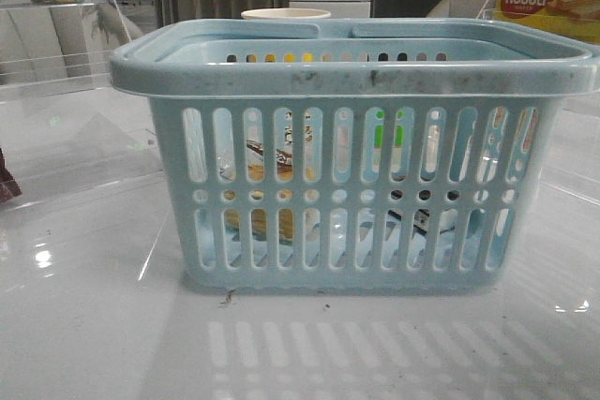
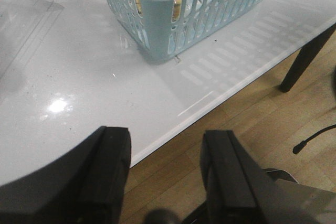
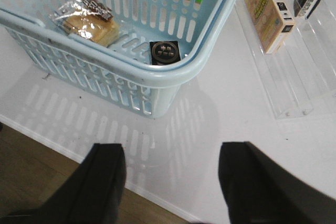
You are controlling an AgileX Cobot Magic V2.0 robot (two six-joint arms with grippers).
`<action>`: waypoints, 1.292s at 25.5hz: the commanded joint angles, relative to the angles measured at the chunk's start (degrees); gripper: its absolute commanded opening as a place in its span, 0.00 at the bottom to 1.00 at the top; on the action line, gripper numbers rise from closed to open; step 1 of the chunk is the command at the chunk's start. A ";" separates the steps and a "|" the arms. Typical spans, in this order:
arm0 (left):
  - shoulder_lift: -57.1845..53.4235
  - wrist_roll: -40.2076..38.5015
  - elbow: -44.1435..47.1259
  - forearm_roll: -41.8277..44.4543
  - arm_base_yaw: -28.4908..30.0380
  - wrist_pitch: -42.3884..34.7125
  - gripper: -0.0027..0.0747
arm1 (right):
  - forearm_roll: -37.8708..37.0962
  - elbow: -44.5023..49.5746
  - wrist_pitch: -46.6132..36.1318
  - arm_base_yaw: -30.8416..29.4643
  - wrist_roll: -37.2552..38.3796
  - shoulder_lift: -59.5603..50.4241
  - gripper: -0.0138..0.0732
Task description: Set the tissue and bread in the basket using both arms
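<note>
The bread [image 3: 86, 22] lies in the basket [image 3: 205, 59] — both grippers [image 2: 165, 174] [image 3: 173, 182] are wide open, empty. The small dark-topped pack [image 3: 165, 52] may not be the tissue — hard to tell.

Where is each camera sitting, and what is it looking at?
Front view: low at table height, facing the basket side-on; no robot parts show.
Left wrist view: above the table edge, looking down past the left gripper, open, toward the basket's corner.
Right wrist view: looking down past the right gripper, open, into the basket at the bread.
All three share the basket.
</note>
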 commanded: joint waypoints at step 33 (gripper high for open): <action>0.30 -0.54 1.07 -1.08 -0.35 -8.77 0.34 | 4.57 -1.49 1.86 -0.04 -5.21 -5.43 0.19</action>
